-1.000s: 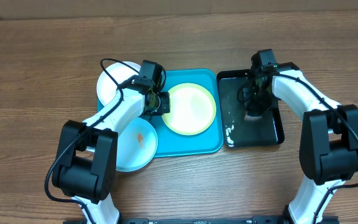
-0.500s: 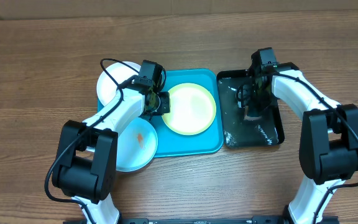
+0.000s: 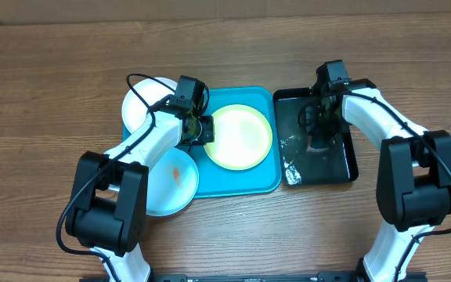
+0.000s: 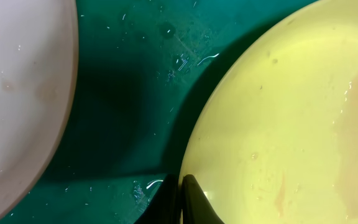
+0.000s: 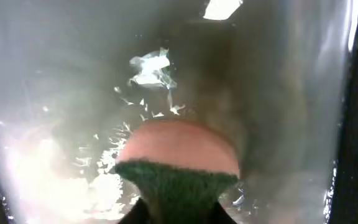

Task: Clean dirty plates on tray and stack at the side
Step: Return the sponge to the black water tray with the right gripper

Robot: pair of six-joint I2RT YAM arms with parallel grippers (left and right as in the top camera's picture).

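Note:
The turquoise tray (image 3: 245, 178) lies mid-table with a pale yellow-green plate (image 3: 242, 137) on it. My left gripper (image 3: 203, 130) is shut on that plate's left rim; in the left wrist view the dark fingers (image 4: 194, 202) pinch the rim of the yellow-green plate (image 4: 291, 112) above the wet tray (image 4: 129, 93). A white plate (image 3: 141, 106) overlaps the tray's far left corner. A light blue plate (image 3: 167, 188) with an orange smear overlaps the near left corner. My right gripper (image 3: 318, 135) is shut on a sponge (image 5: 176, 155), green pad up.
A glossy black tray (image 3: 335, 168) stands right of the turquoise one, wet, with white glare near its front left corner (image 3: 291, 168). The sponge presses on the black tray's wet floor (image 5: 73, 93). A pale plate edge (image 4: 17, 93) fills the left of the left wrist view.
The right gripper stays over the black tray while the glare on the water in it shifts. The left arm and plates have not moved.

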